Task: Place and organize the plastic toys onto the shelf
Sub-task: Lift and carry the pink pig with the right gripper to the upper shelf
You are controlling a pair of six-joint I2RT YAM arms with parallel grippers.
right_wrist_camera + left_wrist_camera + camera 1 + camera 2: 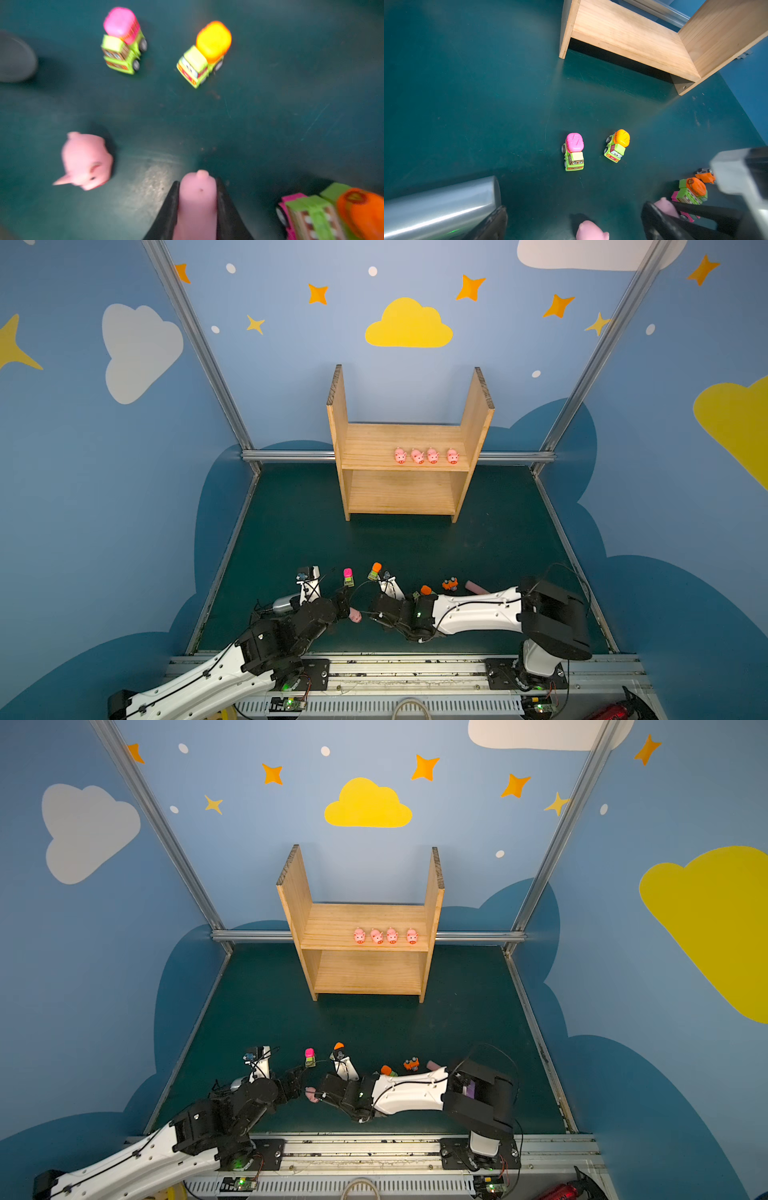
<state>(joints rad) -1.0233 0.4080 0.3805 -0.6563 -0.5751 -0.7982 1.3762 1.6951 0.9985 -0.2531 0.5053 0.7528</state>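
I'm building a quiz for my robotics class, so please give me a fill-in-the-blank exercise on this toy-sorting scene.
1. The upper board of the shelf holds ____ pink pigs in a row.
2. The right gripper is shut on a pink ____.
3. The shelf's ____ board bears no toys.
4. The pink-drum truck stands on the ____, not on the shelf.

Missing words: four; pig; lower; table.
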